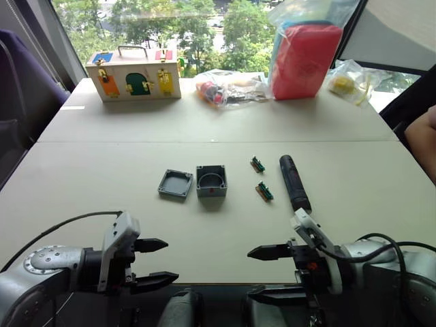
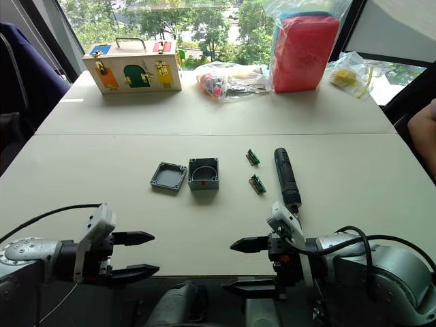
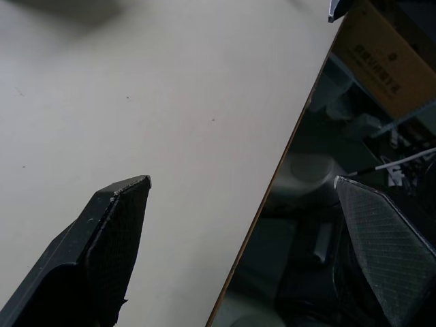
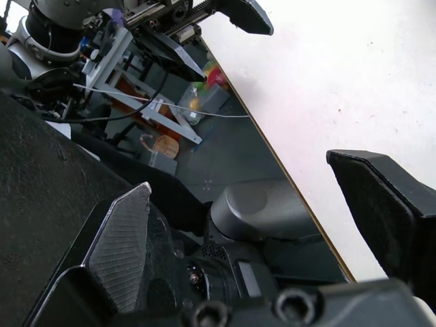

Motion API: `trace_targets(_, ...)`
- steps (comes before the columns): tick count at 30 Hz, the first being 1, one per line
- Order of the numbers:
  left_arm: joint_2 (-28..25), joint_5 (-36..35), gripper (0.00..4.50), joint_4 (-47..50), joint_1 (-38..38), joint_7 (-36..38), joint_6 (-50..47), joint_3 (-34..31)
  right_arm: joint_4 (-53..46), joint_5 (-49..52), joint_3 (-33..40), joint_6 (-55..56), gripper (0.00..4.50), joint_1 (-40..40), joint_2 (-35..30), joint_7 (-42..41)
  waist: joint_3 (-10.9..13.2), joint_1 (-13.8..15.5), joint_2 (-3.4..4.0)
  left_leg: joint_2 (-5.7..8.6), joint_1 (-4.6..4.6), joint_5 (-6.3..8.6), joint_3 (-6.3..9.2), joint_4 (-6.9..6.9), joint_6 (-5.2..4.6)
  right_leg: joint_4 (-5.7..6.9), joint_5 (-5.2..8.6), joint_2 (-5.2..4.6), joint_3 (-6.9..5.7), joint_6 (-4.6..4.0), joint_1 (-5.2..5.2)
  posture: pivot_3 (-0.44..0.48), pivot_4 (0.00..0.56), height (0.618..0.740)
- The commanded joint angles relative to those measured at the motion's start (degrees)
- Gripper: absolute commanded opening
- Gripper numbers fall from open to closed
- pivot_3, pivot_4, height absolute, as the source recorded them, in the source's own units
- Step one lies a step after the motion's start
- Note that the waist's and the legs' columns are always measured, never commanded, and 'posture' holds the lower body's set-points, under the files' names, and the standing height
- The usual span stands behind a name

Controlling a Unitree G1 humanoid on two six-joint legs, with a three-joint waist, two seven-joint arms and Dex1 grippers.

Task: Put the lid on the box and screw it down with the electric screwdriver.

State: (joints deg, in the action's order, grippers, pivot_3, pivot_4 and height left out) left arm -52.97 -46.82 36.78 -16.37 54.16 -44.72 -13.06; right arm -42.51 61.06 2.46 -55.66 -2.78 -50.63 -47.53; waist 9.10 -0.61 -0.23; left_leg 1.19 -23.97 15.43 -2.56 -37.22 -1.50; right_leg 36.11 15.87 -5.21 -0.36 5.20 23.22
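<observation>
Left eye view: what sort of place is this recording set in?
Likely a robot test bench by a window with trees outside: a plain table holds a wooden latch box, bagged items, and the box, lid and electric screwdriver.

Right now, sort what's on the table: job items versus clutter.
Job: lid, box, electric screwdriver, lying apart, untouched.
Clutter: wooden box, red bag, two small green pieces, plastic bags at the table's far edge.

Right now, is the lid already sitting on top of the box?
No, the lid lies flat on the table beside the box, whose round recess is open to view.
</observation>
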Motion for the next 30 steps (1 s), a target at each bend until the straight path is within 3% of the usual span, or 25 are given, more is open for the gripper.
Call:
trace_targets(1, 0.2, -0.6, 4.46, 0.9, 0.3, -0.1, 0.2, -0.5, -1.1, 1.4, 0.0, -0.1, 4.50, 1.1, -0.3, 0.5, 0.0, 0.0, 0.00, 0.00, 0.00, 0.00, 0.00, 0.00, 0.00, 0.00, 0.00, 0.00, 0.00, 0.00, 0.00, 0.000, 0.150, 0.740)
trace_targets(13, 1.2, -2.0, 4.46, 0.0, 1.5, -1.6, -0.2, -2.0, 0.0, 0.3, -1.5, 0.6, 4.50, 3.3, 1.0, 3.0, 0.0, 0.0, -0.01, 0.00, 0.00, 0.00, 0.00, -0.01, 0.00, 0.01, 0.00, 0.00, -0.01, 0.00, -0.01, 0.000, 0.150, 0.740)
trace_targets(17, 1.1, -1.7, 4.46, -1.7, 5.8, -4.1, -1.0, -2.5, 2.8, -3.3, -2.5, 2.6, 4.50, 6.5, 2.5, 3.6, 0.0, 0.0, -0.02, 0.00, 0.01, -0.01, 0.00, -0.06, -0.01, 0.04, 0.00, 0.00, -0.01, 0.01, -0.02, 0.000, 0.150, 0.740)
trace_targets(20, 1.7, -6.1, 4.46, -7.0, 17.7, -11.4, -7.1, -4.0, 5.0, -2.7, -1.5, 0.6, 4.50, 13.4, 5.1, 9.6, 0.0, 0.2, -0.03, 0.00, 0.05, -0.01, 0.02, -0.13, -0.01, 0.09, -0.01, 0.01, -0.04, 0.01, -0.07, 0.000, 0.150, 0.740)
trace_targets(24, -0.8, -7.6, 4.46, -12.4, 34.3, -9.3, -9.6, -1.3, 8.6, 5.0, 1.6, -5.1, 4.50, 23.5, 8.8, 19.7, 0.0, 0.1, -0.13, 0.01, -0.07, -0.03, 0.10, -0.28, 0.00, 0.17, -0.11, 0.07, -0.12, 0.20, -0.01, 0.000, 0.150, 0.740)
trace_targets(27, -2.8, -0.7, 4.46, -18.1, 48.3, -3.9, -8.7, 8.8, 8.6, 6.3, 2.8, -4.8, 4.50, 28.5, 10.5, 23.3, 0.0, 0.1, -0.13, 0.05, -0.14, -0.10, 0.09, -0.30, 0.13, 0.12, -0.15, 0.07, -0.13, 0.26, -0.01, 0.000, 0.150, 0.740)
trace_targets(30, -0.4, 10.9, 4.46, -25.4, 62.4, 5.2, -2.1, 23.3, 6.8, 0.6, 0.7, -3.3, 4.50, 29.6, 10.0, 24.7, 0.0, 0.9, -0.15, 0.09, -0.20, -0.19, 0.06, -0.34, 0.24, 0.12, -0.15, 0.18, -0.21, 0.27, -0.02, 0.000, 0.150, 0.740)
